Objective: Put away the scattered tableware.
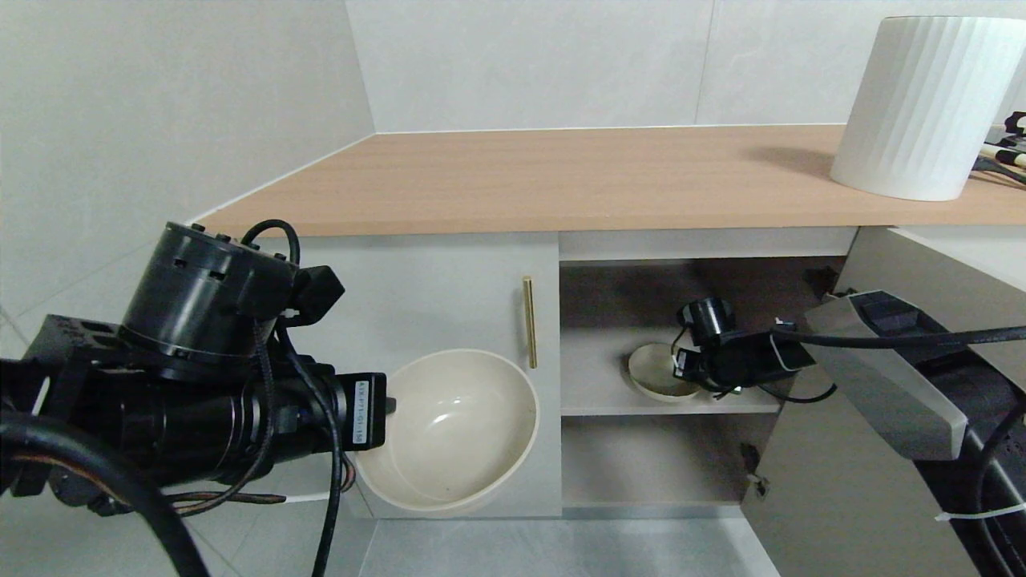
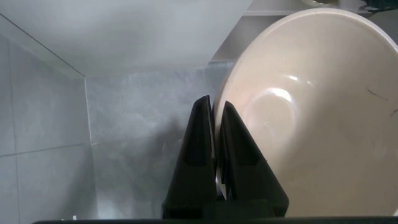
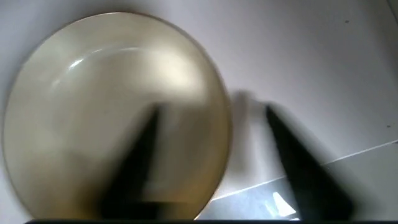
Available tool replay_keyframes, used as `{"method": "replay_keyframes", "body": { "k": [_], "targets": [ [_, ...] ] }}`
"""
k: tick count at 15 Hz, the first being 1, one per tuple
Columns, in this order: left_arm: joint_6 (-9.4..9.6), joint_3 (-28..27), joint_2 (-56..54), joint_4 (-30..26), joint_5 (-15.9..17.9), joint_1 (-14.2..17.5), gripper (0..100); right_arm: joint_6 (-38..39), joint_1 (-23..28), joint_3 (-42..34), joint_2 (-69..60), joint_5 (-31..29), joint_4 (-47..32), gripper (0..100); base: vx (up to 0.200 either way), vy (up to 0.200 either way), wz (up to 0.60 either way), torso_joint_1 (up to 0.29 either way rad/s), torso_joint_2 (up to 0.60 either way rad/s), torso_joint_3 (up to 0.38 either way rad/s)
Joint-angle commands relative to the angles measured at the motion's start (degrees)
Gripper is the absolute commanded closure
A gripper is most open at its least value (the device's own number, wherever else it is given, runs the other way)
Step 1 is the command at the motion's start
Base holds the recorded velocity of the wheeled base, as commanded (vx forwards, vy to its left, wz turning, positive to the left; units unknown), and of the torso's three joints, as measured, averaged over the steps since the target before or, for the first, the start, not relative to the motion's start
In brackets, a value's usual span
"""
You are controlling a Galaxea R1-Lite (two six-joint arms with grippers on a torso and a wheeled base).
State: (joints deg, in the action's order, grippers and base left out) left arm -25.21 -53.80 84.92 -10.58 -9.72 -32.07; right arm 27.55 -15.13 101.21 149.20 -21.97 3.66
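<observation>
A large cream bowl hangs tilted in front of the closed left cabinet door, held by its rim. In the left wrist view my left gripper is shut on the rim of this bowl, one finger inside and one outside. My right arm reaches into the open cabinet, where a smaller cream dish lies on the middle shelf. The right gripper is open just above that dish, one finger over its inside and the other beyond its rim.
A gold handle marks the closed door's edge. The right cabinet door stands swung open. On the wooden countertop a white ribbed container stands at the far right, with utensils behind it. Grey floor tiles lie below.
</observation>
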Motion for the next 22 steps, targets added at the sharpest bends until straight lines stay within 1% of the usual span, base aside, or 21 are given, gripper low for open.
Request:
{"method": "replay_keyframes", "body": {
  "k": [1, 2, 3, 4, 5, 6, 8, 9, 10, 11, 12, 13, 15, 17, 18, 20, 22],
  "targets": [
    [-0.01, 0.01, -0.02, 0.03, -0.04, -0.01, 100, 0.05, -0.34, -1.89, -1.72, 0.08, 0.12, 0, 0.000, 0.000, 0.00, 0.000, 0.00, 0.000],
    [-0.01, 0.01, 0.16, 0.03, -0.04, -0.01, 100, 0.13, -0.87, -3.47, -3.65, 0.35, 0.12, 0, 0.000, 0.000, 0.00, 0.000, 0.00, 0.000],
    [0.07, 0.18, 0.51, 0.03, 0.05, -0.01, 100, 0.22, -1.66, -6.64, -7.08, 0.70, 0.21, 0, 0.000, 0.000, 0.00, 0.000, 0.00, 0.000],
    [0.07, 0.27, 1.30, 0.03, 0.05, -0.01, 100, 0.49, -3.24, -11.56, -11.83, 1.93, 0.21, 0, 0.000, 0.000, 0.00, 0.000, 0.00, 0.000],
    [0.07, 0.36, 1.83, 0.03, 0.05, -0.01, 100, 0.49, -4.38, -14.11, -14.38, 3.07, 0.21, 0, 0.000, 0.000, 0.00, 0.000, 0.00, 0.000],
    [0.07, 0.62, 2.88, 0.12, 0.05, -0.18, 100, 0.31, -7.20, -20.52, -21.06, 6.76, 0.21, 0, 0.000, 0.000, 0.00, 0.000, 0.00, 0.000],
    [0.07, 0.62, 4.82, 0.12, 0.05, -0.45, 100, -0.57, -11.24, -29.66, -32.92, 12.04, -0.05, 0, 0.000, 0.000, 0.00, 0.000, 0.00, 0.000],
    [0.16, 0.62, 5.34, 0.12, 0.05, -0.45, 100, -1.10, -11.77, -31.16, -34.77, 12.48, -0.14, 0, 0.000, 0.000, 0.00, 0.000, 0.00, 0.000],
    [1.66, 0.62, 8.16, 0.83, -0.04, -0.71, 100, -5.05, -13.44, -36.52, -41.53, 13.53, -0.05, 0, 0.000, 0.000, 0.00, 0.000, 0.00, 0.000],
    [2.53, 0.71, 10.18, 1.70, -0.04, -0.80, 100, -7.25, -14.58, -38.45, -45.58, 14.32, -0.14, 0, 0.000, 0.000, 0.00, 0.000, 0.00, 0.000],
    [2.53, 0.80, 12.20, 2.85, -0.22, -1.24, 100, -8.04, -16.34, -40.21, -49.18, 15.55, -0.23, 0, 0.000, 0.000, 0.00, 0.000, 0.00, 0.000],
    [2.53, 1.06, 14.22, 4.78, -0.48, -1.59, 100, -8.21, -18.62, -41.18, -52.35, 17.31, -2.08, 0, 0.000, 0.000, 0.00, 0.000, 0.00, 0.000],
    [2.62, 1.06, 17.30, 8.56, -0.92, -2.38, 100, -8.39, -22.14, -40.83, -54.98, 20.39, -7.70, 0, 0.000, 0.000, 0.00, 0.000, 0.00, 0.000],
    [2.62, 1.24, 19.23, 11.28, -2.15, -3.43, 100, -8.30, -23.63, -40.83, -54.89, 21.97, -8.23, 0, 0.000, 0.000, 0.00, 0.000, 0.00, 0.000],
    [2.53, 2.38, 20.11, 13.83, -3.64, -4.31, 100, -8.21, -25.48, -41.18, -54.19, 22.76, -8.32, 0, 0.000, 0.000, 0.00, 0.000, 0.00, 0.000],
    [2.53, 3.52, 19.93, 16.82, -4.00, -4.93, 100, -8.13, -27.59, -41.35, -51.20, 23.02, -8.23, 0, 0.000, 0.000, 0.00, 0.000, 0.00, 0.000],
    [2.53, 3.61, 19.32, 17.44, -4.08, -5.46, 100, -7.78, -28.64, -41.18, -48.39, 23.02, -7.96, 0, 0.000, 0.000, 0.00, 0.000, 0.00, 0.000]
  ]
}}
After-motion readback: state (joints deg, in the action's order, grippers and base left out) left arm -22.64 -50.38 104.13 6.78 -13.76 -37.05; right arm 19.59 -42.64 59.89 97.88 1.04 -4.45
